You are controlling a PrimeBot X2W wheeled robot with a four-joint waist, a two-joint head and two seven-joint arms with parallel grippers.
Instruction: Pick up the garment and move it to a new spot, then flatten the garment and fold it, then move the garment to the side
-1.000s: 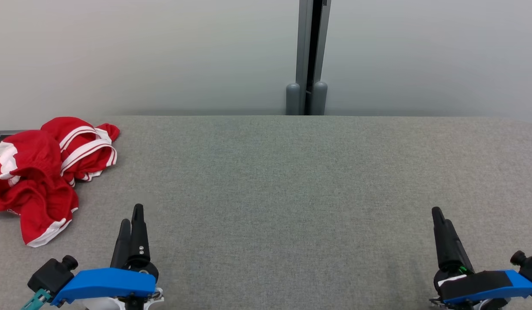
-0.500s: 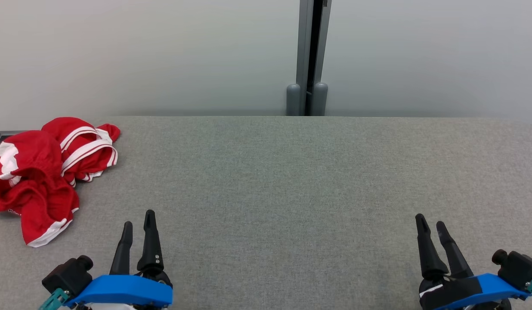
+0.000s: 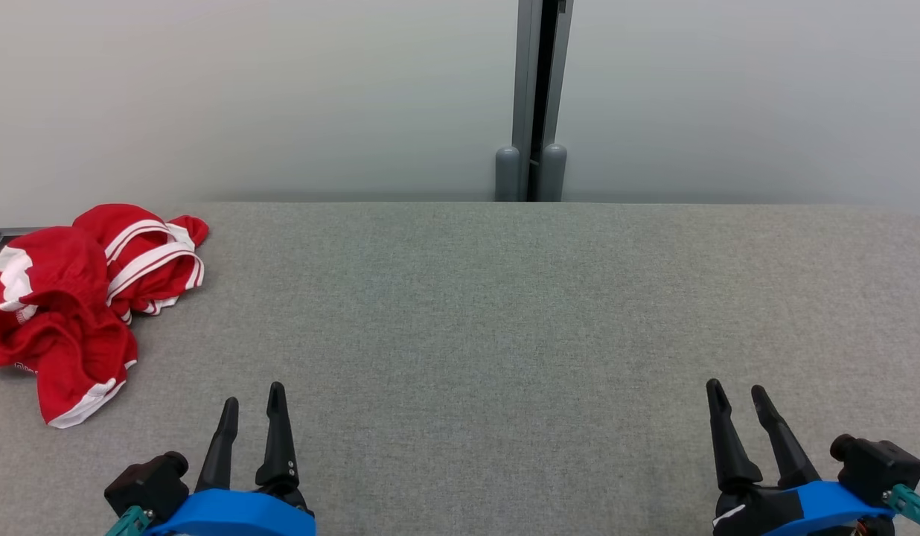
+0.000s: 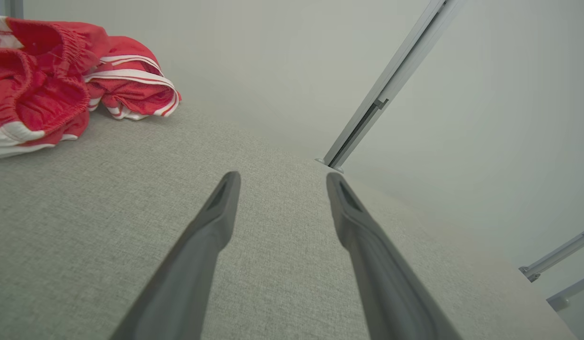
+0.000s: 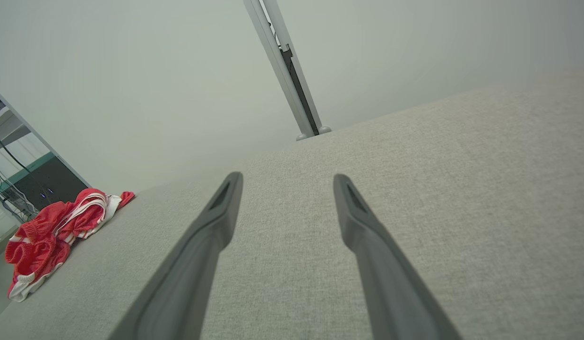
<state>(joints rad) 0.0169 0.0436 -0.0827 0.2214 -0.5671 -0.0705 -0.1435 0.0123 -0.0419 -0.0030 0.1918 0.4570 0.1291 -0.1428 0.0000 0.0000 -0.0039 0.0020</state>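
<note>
**Both claws drawn back & rolled open-side-up; pick-up not begun**

Head view: L gripper [image 3: 252, 396] now lower at bottom left, nudged toward centre vs 1 s ago. Rolled too, so fingers seen side by side w/ a clear gap instead of overlapping. Same for R gripper [image 3: 735, 387] at bottom right: lower, nudged inward, fingers in a V. Spread wide on both, nothing between. Task item, red shorts [image 3: 73, 298], bunched in a heap at left edge of frame, mid-height, on grey tabletop [image 3: 467, 313]. Same shape as before; tiny drift down-frame shared w/ metal post [image 3: 534, 97] at top centre, so camera nod, not cloth. Well apart from L gripper, far from R.

Left wrist view: L gripper [image 4: 283, 177] wide open, bare grey fabric between tips. Heap [image 4: 46, 80] at upper left, elastic waistband & white stripes showing, off the finger line.

Right wrist view: R gripper [image 5: 288, 177] wide open over bare tabletop. Heap [image 5: 51, 226] small at lower left, well apart.

Meaning: prob. a ready pose ahead of step 1. Nothing lifted, flattened or folded yet. Next, likely a reach left & fwd by L arm, being nearest. Calls for a pinch on a raised ridge, deep enough to take more than the top layer. Risk: w/ heap seemingly close to tabletop's left end, could slide off under a push.
</note>
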